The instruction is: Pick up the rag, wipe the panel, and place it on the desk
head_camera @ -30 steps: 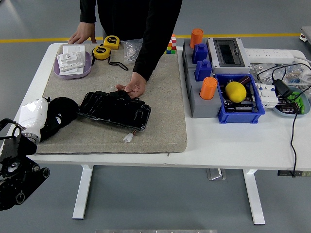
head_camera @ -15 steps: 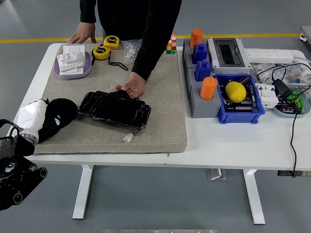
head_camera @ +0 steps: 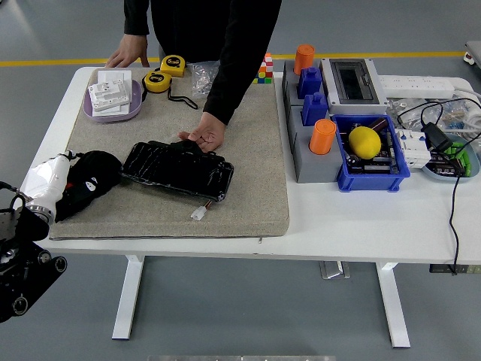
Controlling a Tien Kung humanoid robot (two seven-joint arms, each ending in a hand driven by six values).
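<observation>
- Head view: left robot hand [head_camera: 84, 183] sits at the left edge of the grey mat [head_camera: 255, 173], white fingers with small dark tips resting on something dark. I read that as the rag [head_camera: 96, 167], bunched under the palm.
- White hand [head_camera: 46, 180] runs down-left to the arm joints at the bottom left corner. Right arm is not in view.
- Panel [head_camera: 177, 170], glossy black, lies flat on the mat just right of the hand, long axis slightly tilted. Short lead with a white connector [head_camera: 198, 213] hangs off its near edge.
- Person at the far side of the surface [head_camera: 361, 218]: one hand [head_camera: 204, 135] presses on the panel's far edge, apparently steadying it; other hand [head_camera: 128, 54] rests flat by the purple tray [head_camera: 113, 109].
- Step, my call: rag being let go on the mat, wipe already done. Hand is beside the panel, not on it.
- Next move calls for: finish opening the hand and draw back left, leaving the rag on the mat.
- Watch: stay clear of the person's fingers at the far edge and don't snag the connector lead.
</observation>
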